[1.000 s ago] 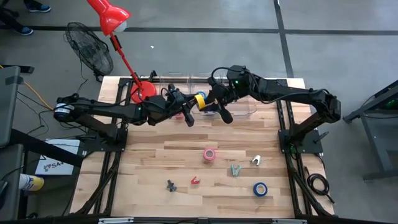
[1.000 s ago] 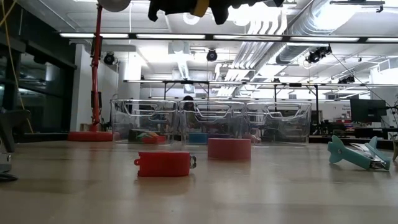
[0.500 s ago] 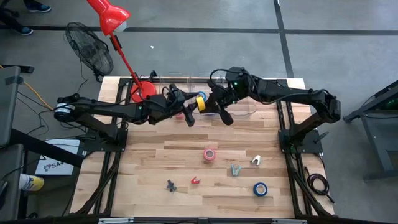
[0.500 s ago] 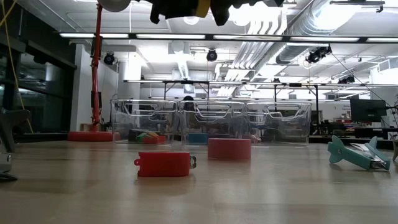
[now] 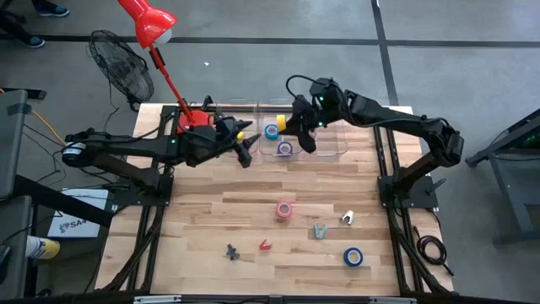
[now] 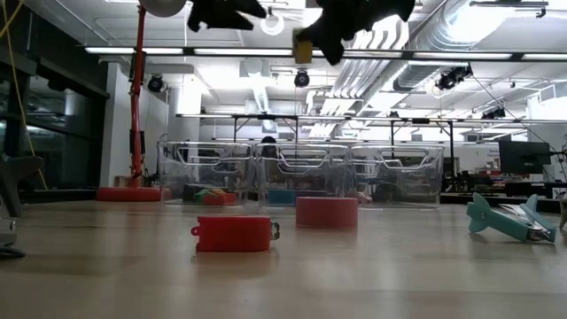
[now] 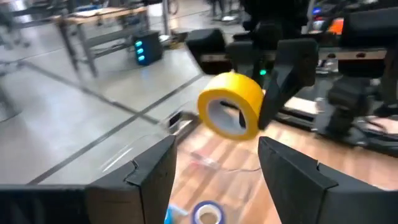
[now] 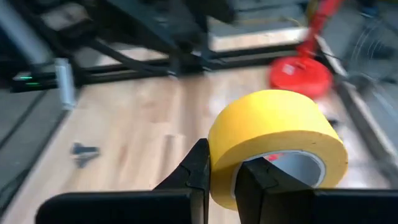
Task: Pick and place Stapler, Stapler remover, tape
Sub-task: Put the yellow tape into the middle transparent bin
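Your right gripper (image 8: 224, 180) pinches the wall of the yellow ring-shaped tape roll (image 8: 277, 140), held aloft over the clear plastic bins (image 5: 316, 145) at the tabletop's (image 5: 253, 211) far edge. It looks light and stiff, so keep hold through the open centre. Your left gripper (image 7: 214, 168) fingers are spread, empty, nearby.

The yellow tape roll (image 8: 277, 142) is hanging above the clear bins (image 5: 325, 149) at the table's (image 5: 202, 236) far edge, pinched through its wall by the right gripper (image 8: 224, 177). A blue roll (image 5: 272, 131) and a purple roll (image 5: 285, 149) are lying flat inside the bins. The pink roll (image 5: 284, 209) is sitting flat mid-table. Another blue roll (image 5: 353, 257) is lying near the front edge. The teal item (image 5: 319, 230), the staple remover, is resting just beside the pink roll, and a small red piece (image 5: 265, 245) is lying nearby.
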Controlling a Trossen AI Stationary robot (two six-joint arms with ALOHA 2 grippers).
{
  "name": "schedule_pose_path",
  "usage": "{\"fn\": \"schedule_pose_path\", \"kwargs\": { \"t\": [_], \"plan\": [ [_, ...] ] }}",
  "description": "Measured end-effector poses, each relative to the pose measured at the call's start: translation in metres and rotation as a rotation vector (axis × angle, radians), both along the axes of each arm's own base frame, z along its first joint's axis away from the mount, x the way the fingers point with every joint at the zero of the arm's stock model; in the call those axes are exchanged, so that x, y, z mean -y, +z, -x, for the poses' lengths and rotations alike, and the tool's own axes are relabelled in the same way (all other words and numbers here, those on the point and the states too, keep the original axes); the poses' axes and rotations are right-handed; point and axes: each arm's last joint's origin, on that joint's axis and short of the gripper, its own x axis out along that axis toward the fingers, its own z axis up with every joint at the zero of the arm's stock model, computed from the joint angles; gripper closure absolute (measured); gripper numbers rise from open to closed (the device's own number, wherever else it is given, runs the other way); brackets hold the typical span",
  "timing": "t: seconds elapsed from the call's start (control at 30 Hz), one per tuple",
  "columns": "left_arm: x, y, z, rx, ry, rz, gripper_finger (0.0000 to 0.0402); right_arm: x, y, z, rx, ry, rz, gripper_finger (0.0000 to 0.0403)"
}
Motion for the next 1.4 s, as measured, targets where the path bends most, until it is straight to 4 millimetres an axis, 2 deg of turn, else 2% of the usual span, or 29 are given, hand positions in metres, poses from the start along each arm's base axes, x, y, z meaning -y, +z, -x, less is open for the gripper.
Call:
{"fn": "schedule_pose_path", "kwargs": {
  "t": [0.17, 0.4, 0.47, 0.6, 0.73, 0.93, 1.1, 1.4],
  "plan": [
    [-0.001, 0.0, 0.012, -0.032, 0.084, 0.025, 0.0179, 0.026, -0.014, 0.003, -0.071, -0.153, -0.008, 0.037],
    [-0.002, -0.004, 0.02, -0.083, 0.125, 0.049, 0.0179, 0.054, -0.053, -0.009, -0.189, -0.242, -0.112, 0.037],
    [-0.002, -0.007, 0.021, -0.114, 0.138, 0.055, 0.0179, 0.062, -0.061, -0.016, -0.248, -0.271, -0.141, 0.037],
    [-0.004, -0.013, 0.024, -0.189, 0.151, 0.049, 0.0179, 0.08, -0.066, -0.035, -0.362, -0.347, -0.13, 0.037],
    [-0.013, -0.019, 0.028, -0.259, 0.177, 0.056, 0.0179, 0.101, -0.081, -0.054, -0.567, -0.38, -0.143, 0.037],
    [-0.034, -0.023, 0.033, -0.298, 0.215, 0.101, 0.0179, 0.126, -0.104, -0.068, -0.807, -0.395, -0.192, 0.037],
    [-0.051, -0.026, 0.038, -0.32, 0.187, 0.166, 0.0179, 0.134, -0.119, -0.078, -0.85, -0.4, -0.238, 0.037],
    [-0.07, -0.033, 0.048, -0.375, 0.153, 0.255, 0.0179, 0.125, -0.132, -0.087, -0.896, -0.366, -0.257, 0.037]
  ]
}}
